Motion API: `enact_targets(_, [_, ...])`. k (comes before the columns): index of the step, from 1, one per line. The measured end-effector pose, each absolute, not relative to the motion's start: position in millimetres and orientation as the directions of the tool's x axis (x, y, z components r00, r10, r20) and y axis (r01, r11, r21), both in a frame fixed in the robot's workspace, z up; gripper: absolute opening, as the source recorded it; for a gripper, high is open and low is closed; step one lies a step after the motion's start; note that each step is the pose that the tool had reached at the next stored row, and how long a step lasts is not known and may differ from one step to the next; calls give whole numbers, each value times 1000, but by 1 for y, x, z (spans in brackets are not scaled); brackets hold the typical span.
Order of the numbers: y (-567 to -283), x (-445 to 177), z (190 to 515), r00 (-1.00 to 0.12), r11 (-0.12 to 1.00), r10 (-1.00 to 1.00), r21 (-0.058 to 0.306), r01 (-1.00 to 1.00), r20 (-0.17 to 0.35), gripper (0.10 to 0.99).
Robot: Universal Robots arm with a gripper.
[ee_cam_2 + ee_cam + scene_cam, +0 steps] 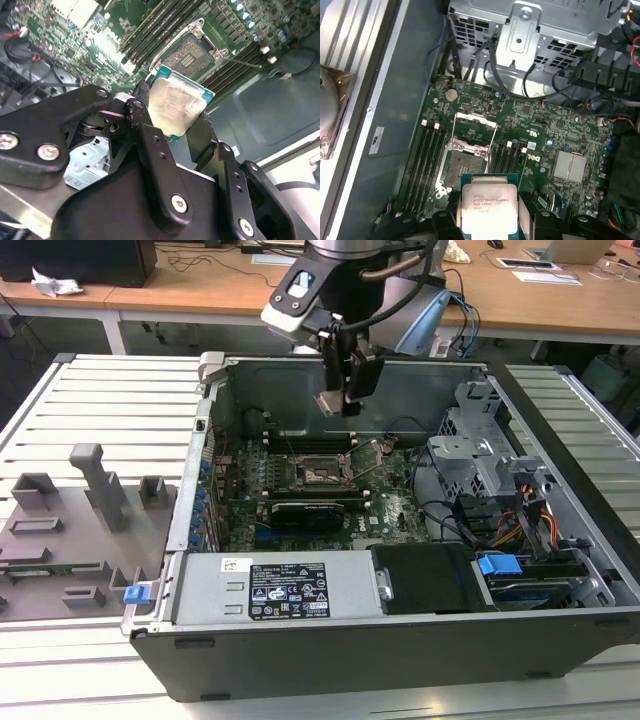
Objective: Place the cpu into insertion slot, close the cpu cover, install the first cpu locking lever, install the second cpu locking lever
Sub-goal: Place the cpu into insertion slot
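The cpu [485, 206] is silvery, teal-edged; the circuit board [545, 125] green.

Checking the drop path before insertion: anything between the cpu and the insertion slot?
Nothing visible. The gripper holds the cpu in its jaws above the board, short of the insertion slot, whose pin field is bare. The cpu cover is swung open, off the socket, and no cable crosses the gap.

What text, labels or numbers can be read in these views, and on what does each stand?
Nothing reads reliably; print stands on:
cpu, held in the tool: several dark lines on its metal top, too small to read.
large label on the grey box: too small to read.
small sticker beside it: too small.
circuit board: white markings, too small.
pale sticker on the case wall: too small.
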State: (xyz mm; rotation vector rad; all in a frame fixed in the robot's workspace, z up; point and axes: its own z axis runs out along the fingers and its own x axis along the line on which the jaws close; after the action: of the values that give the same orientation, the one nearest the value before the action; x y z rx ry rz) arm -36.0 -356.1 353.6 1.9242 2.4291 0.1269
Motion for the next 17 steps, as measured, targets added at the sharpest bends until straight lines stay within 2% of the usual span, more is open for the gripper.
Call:
enact_targets(6, [-356,-37,351,-157,155,987,89,984,20,541])
enact_targets(17, [-356,-37,343,-139,136,990,88,987,19,541])
